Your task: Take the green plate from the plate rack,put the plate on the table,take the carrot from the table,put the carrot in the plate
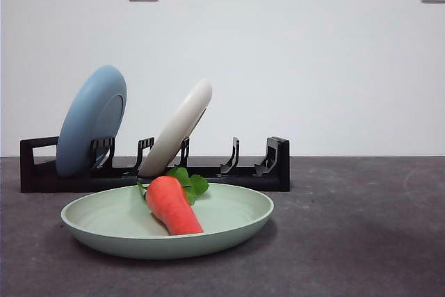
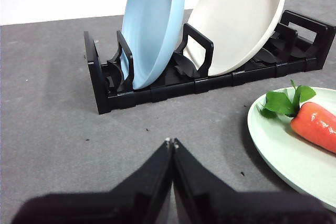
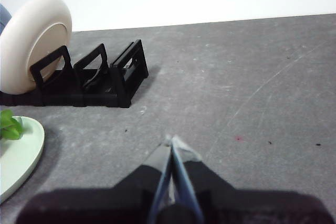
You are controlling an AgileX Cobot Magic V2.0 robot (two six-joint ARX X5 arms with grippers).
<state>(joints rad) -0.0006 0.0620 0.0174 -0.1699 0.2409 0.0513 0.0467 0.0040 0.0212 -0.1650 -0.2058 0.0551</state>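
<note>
The left tool [image 2: 171, 141] is hanging over bare surface [image 2: 63, 129] with its two jaws pressed together tip to tip, pinching nothing and touching nothing. It is sitting in front of the plate rack [image 2: 157, 90], with the green plate [image 2: 278, 150] off to one side. The right tool [image 3: 171, 140] is likewise closed, its jaws meeting at a point above the grey surface, gripping nothing, well apart from the rack's end.

The green plate is lying flat on the surface just in front of the plate rack. The carrot [image 1: 172, 204] is resting inside it, leaves pointing toward the rack. In the rack, a light blue plate [image 1: 90, 119] and a cream-white plate [image 1: 177, 126] are leaning in their slots.
</note>
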